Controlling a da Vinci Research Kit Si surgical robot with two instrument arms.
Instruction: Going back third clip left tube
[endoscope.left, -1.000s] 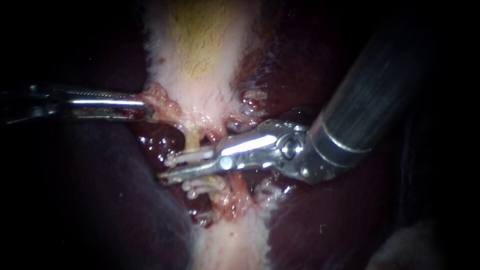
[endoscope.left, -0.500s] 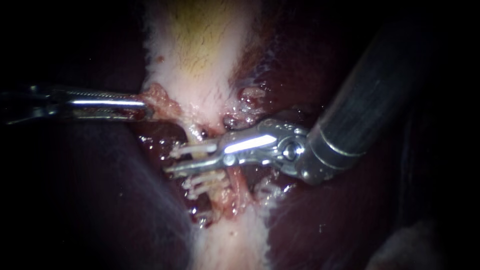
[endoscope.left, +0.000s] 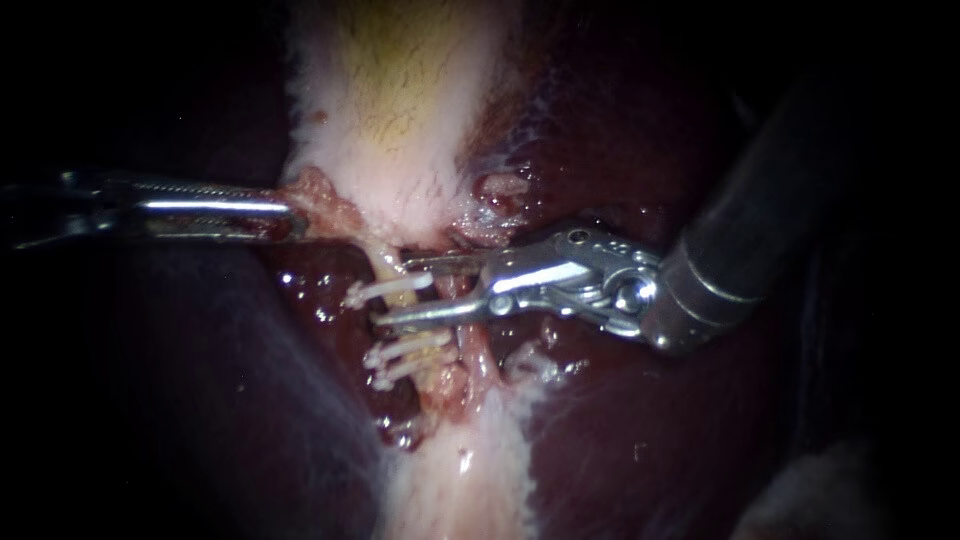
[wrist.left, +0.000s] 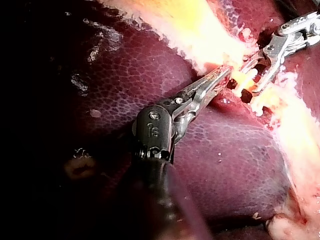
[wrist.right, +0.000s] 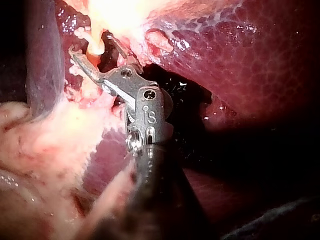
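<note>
The pale left tube (endoscope.left: 384, 264) runs down from the whitish gallbladder (endoscope.left: 400, 110). A white clip (endoscope.left: 388, 290) sits across it, and two more white clips (endoscope.left: 405, 357) lie just below. My right instrument (endoscope.left: 394, 292) comes in from the right with its jaws open, one above and one below the upper clip, not pressing on it. In the right wrist view its jaws (wrist.right: 96, 57) stand apart on either side of the tube (wrist.right: 95, 46). My left instrument (endoscope.left: 292, 212) is shut on the frayed tissue at the gallbladder's left edge (endoscope.left: 318, 195); the left wrist view shows the same hold (wrist.left: 223, 75).
Dark red liver (endoscope.left: 650, 430) lies on both sides of the pale band. A reddish right tube (endoscope.left: 476, 358) runs beside the clipped one, under my right instrument. Pale fatty tissue (endoscope.left: 460, 480) continues below the clips.
My right instrument has opened and drawn back to the right, its lower jaw still across the left tube. The upper white clip stays on the tube. My left instrument has kept its hold.
</note>
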